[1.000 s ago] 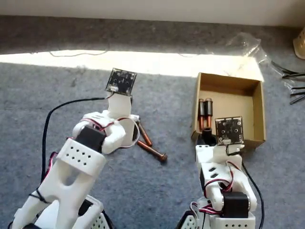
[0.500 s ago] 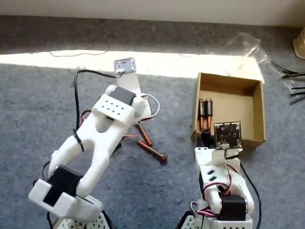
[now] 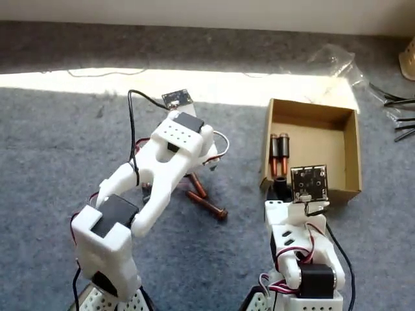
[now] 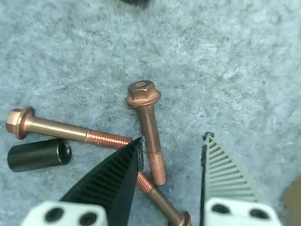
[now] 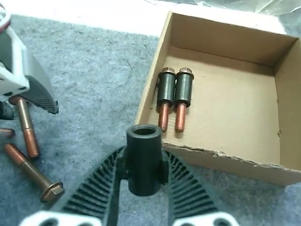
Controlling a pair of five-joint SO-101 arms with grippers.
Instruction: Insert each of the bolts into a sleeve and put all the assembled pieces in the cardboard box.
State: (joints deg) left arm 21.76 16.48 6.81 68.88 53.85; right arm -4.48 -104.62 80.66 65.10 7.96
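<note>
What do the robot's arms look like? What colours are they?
The left arm and right arm are chunky white plastic with rows of small holes and black motors at the joints. Thin red and white wires loop along them, plus a black cable. The fingers are dark, pointed and ribbed.

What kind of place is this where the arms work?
Probably a home or small lab room, not a factory: grey carpet covers the surface, a sunlit strip crosses it, and a plastic bag lies loose near the box.
</note>
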